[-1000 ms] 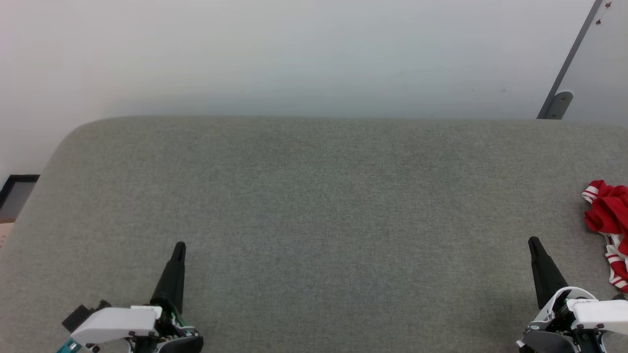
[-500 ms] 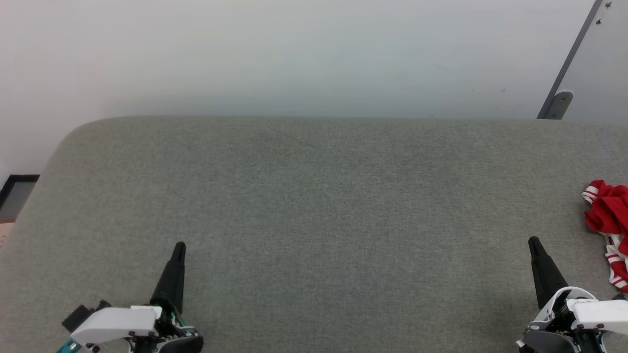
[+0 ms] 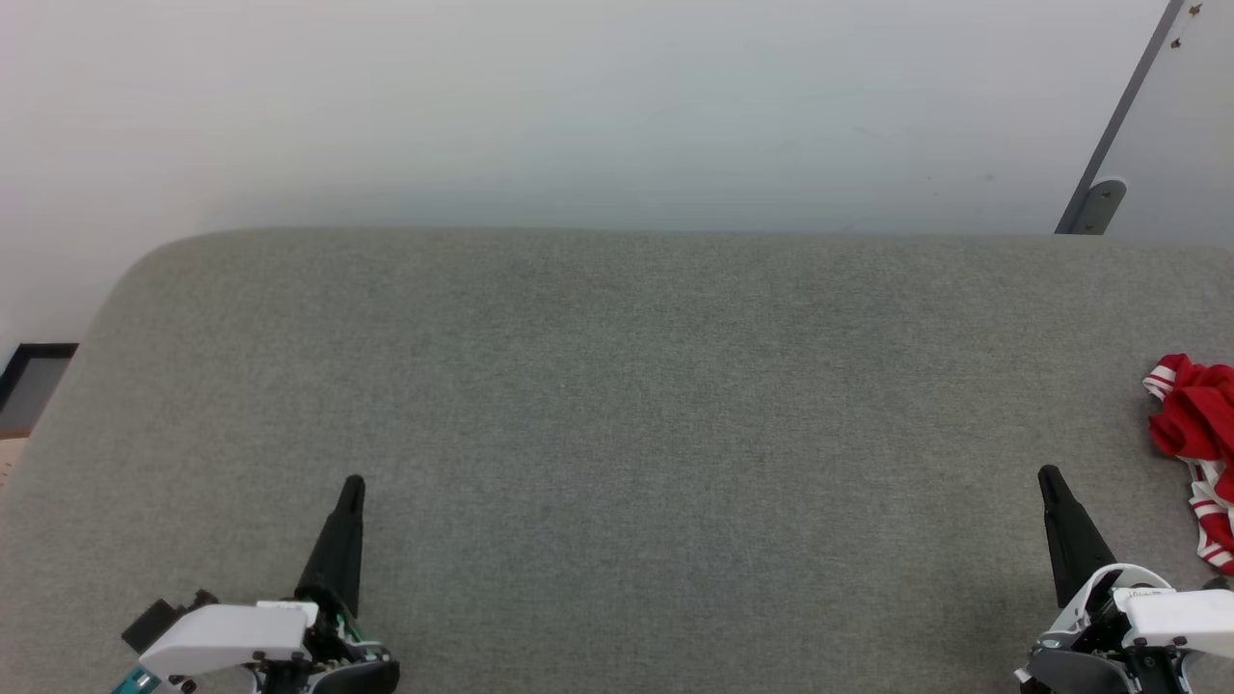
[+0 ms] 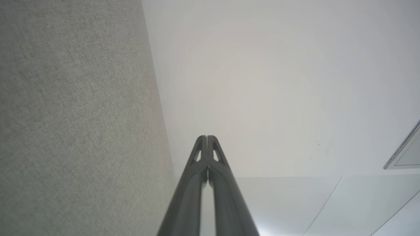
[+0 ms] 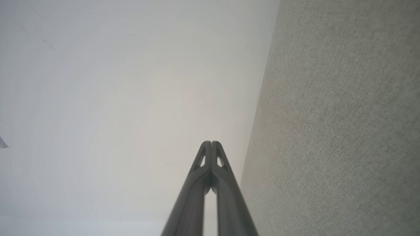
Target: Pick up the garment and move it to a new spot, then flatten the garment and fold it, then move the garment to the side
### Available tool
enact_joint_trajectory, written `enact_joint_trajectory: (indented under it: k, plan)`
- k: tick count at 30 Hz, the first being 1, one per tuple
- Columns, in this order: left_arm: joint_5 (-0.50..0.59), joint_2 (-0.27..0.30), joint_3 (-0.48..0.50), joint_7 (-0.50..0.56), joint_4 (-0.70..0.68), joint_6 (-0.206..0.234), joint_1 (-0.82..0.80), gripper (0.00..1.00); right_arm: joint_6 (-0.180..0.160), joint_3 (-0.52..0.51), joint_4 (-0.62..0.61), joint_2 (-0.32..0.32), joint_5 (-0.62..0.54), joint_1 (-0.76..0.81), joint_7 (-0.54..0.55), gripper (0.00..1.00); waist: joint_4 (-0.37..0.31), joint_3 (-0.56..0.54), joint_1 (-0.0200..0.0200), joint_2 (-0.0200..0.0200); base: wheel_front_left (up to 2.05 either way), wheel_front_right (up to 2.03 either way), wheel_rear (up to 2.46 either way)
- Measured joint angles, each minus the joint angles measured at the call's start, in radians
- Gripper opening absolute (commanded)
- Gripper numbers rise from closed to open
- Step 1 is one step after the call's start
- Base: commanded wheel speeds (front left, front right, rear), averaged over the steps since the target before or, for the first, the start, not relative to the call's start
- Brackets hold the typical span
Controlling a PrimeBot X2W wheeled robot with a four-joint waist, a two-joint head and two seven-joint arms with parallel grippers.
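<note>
No change against the earlier head views: both arms and the cloth hold position. The left gripper (image 3: 353,482) sits at 7 o'clock, fingers pressed together, empty. The right gripper (image 3: 1046,474) sits at 4 o'clock, fingers likewise together, empty. The garment (image 3: 1193,424) lies crumpled at 3 o'clock on the grey padded surface (image 3: 617,405), near the right gripper but apart from it.

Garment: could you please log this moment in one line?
garment: bunched, far right | left pincer: shut, empty | right pincer: shut, empty
</note>
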Motion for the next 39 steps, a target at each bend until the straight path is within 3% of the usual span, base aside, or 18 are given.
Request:
enact_joint_trajectory:
  k: [39]
  plan:
    - [0.0,-0.001,0.001,0.0,0.0,0.0,0.0,0.0,0.0,0.0,0.0,0.0,0.0,0.0,0.0,0.0,0.0,0.0,0.0,0.0,0.0,0.0,0.0]
